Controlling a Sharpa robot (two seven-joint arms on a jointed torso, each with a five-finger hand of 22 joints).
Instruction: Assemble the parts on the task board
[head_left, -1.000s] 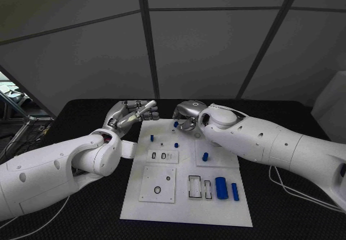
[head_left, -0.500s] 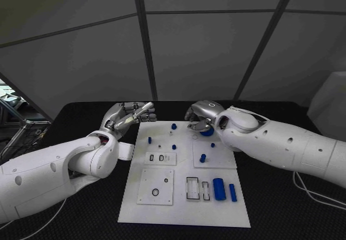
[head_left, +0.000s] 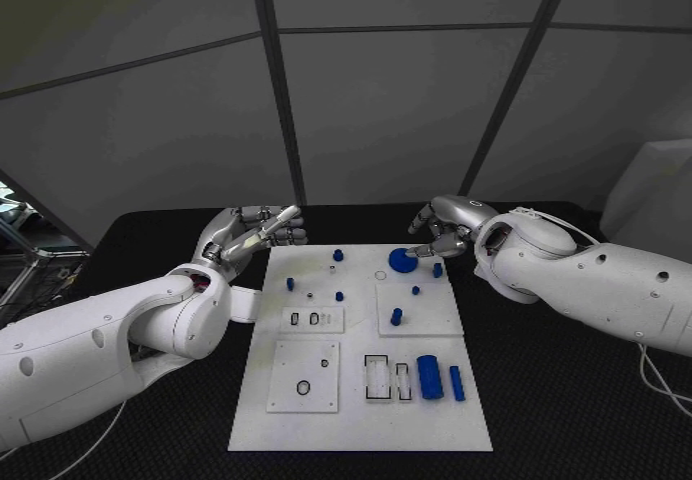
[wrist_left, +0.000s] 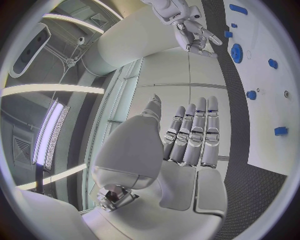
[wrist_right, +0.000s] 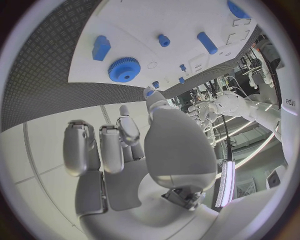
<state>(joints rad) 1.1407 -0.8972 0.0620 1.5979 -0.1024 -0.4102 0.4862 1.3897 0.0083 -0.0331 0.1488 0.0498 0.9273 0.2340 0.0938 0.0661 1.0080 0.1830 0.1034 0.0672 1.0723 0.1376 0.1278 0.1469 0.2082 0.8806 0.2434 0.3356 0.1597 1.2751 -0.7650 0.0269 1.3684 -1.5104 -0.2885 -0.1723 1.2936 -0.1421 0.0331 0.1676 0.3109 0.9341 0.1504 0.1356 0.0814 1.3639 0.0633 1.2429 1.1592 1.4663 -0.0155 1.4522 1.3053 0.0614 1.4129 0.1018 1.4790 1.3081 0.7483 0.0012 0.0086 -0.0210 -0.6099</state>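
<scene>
I see the task board (head_left: 361, 400) lying flat in the middle of the black bench (head_left: 577, 420), long side running away from me. A blue gear (head_left: 402, 261) sits on the board's far end, toward one o'clock from the board's centre. Small blue pegs (head_left: 339, 255) stand scattered across the far half, around eleven and twelve o'clock. A short upright blue cylinder (head_left: 395, 316) stands on the raised square plate near the middle. At the near end, toward five o'clock, a thick blue cylinder (head_left: 428, 377) and a thinner blue bar (head_left: 456, 383) lie side by side next to two rectangular slots.

My right hand (head_left: 440, 232) hovers just past the gear, at about one o'clock from the board, off its far right corner. Its fingers are apart and slightly curled, holding nothing; in the right wrist view the gear (wrist_right: 124, 69) sits clear of the fingertips (wrist_right: 128, 127).

My left hand (head_left: 260, 232) is raised beside the board's far left corner, at about eleven o'clock. Its fingers are straight and close together, and it looks empty, though I cannot fully see the palm from the head camera.
</scene>
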